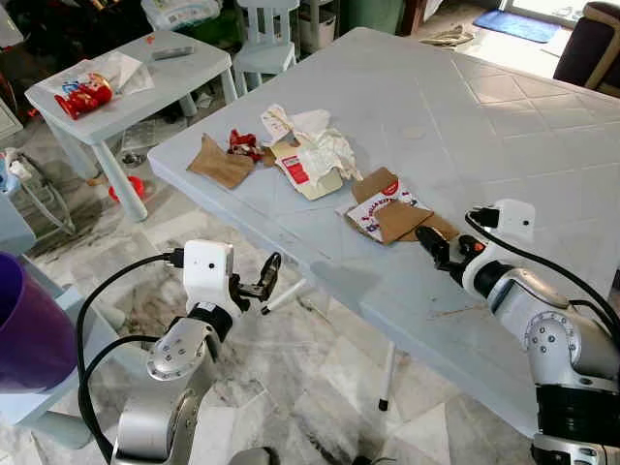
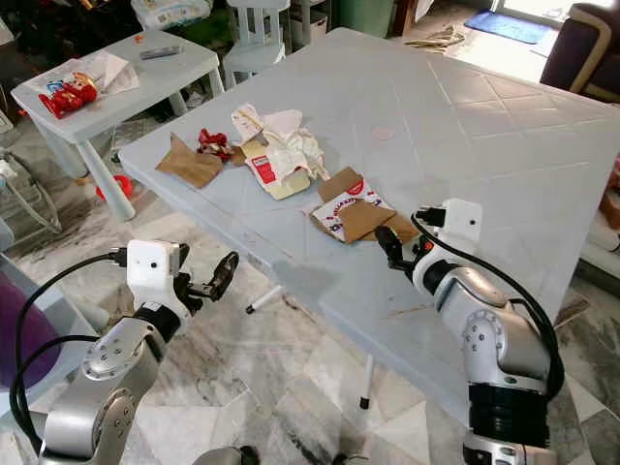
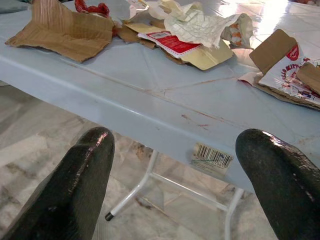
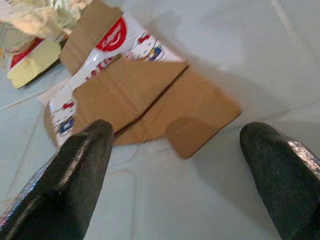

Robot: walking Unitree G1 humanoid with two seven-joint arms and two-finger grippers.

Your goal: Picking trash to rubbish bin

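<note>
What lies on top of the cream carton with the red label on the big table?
Crumpled white paper lies across the cream carton, leaving its red label and front edge showing. Whatever is beneath the paper cannot be seen.

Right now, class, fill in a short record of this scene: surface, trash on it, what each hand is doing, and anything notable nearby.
surface: pale blue table
trash nearest right hand: flattened printed box, brown flaps up
other trash: crumpled paper on a yellow-and-red carton; torn brown cardboard; red wrapper
right hand: open, over the table, aimed at the flattened printed box
left hand: open, below the table edge, holding nothing
nearby: small side table with a red packet; purple container at the robot's left
</note>
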